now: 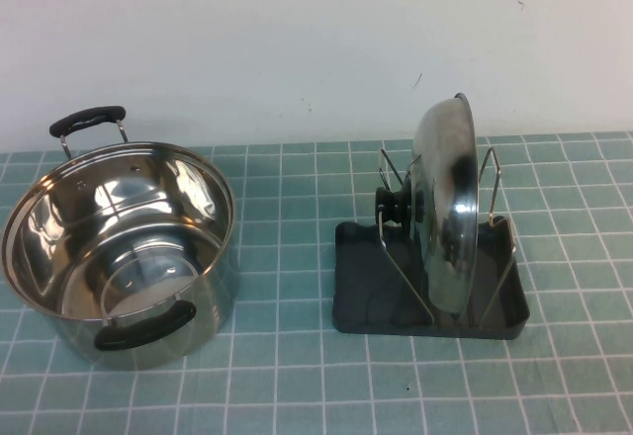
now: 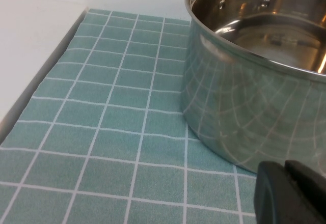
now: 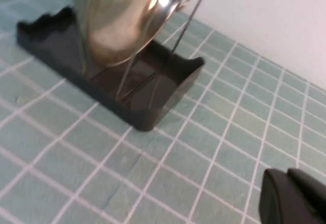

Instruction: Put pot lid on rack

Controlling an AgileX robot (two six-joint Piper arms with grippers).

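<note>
The pot lid (image 1: 445, 208), shiny steel with a black knob (image 1: 393, 208), stands on edge between the wire loops of the dark grey rack (image 1: 371, 306) at centre right. In the right wrist view the lid (image 3: 117, 15) and the rack (image 3: 147, 109) show, and my right gripper (image 3: 288, 175) is shut, empty and apart from them above the mat. My left gripper (image 2: 285, 170) is shut and empty, close beside the wall of the steel pot (image 2: 244, 96). Neither arm shows in the high view.
The deep steel pot (image 1: 119, 247) with two black handles stands open at the left of the green tiled mat (image 1: 287, 376). A white wall runs along the back. The mat's edge (image 2: 56, 56) shows in the left wrist view.
</note>
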